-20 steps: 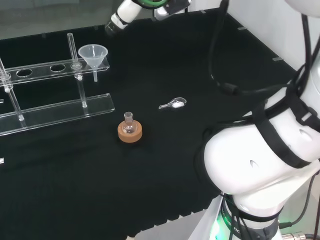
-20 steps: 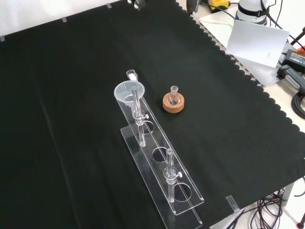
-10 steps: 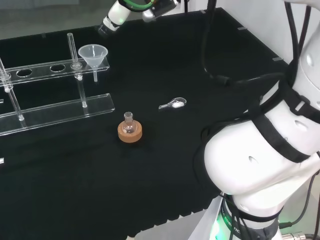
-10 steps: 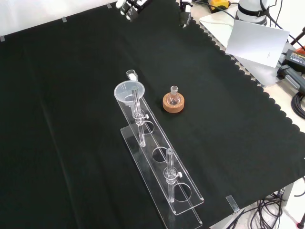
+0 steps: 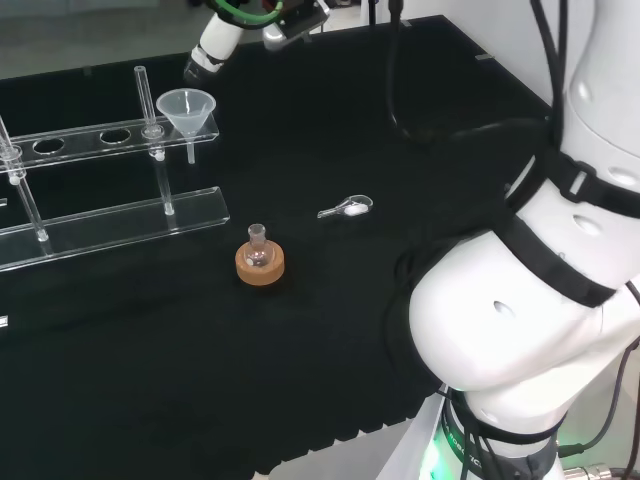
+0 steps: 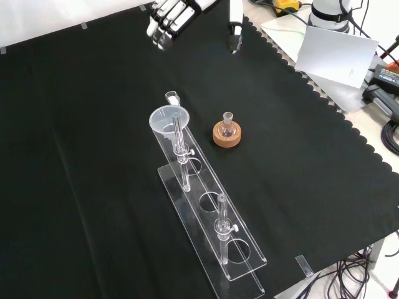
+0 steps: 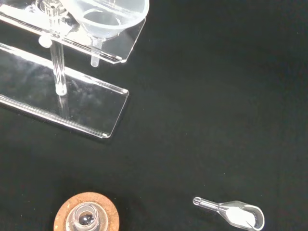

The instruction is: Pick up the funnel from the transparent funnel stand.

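A clear funnel (image 5: 187,110) (image 6: 168,120) (image 7: 109,17) sits in the end hole of the transparent stand (image 5: 110,215) (image 6: 209,233) (image 7: 57,96), stem hanging down. The black and white hand (image 6: 171,15) comes in at the top of the front view, above and beyond the funnel, with its fingers (image 6: 163,28) straight and the thumb (image 6: 234,28) spread apart, holding nothing. In the head view a finger (image 5: 212,45) of the hand shows just behind the funnel. Nothing touches the funnel.
A small flask (image 5: 258,245) (image 6: 226,124) (image 7: 85,219) stands on a cork ring (image 5: 260,265) (image 6: 227,135) near the stand. A small clear scoop (image 5: 346,207) (image 7: 231,212) with white powder lies on the cloth. Thin glass rods (image 6: 221,215) stand in the stand.
The hand has come down and toward the funnel: it now reaches well into the front view's top, and its finger sits lower and further left in the head view. The ware has not moved.
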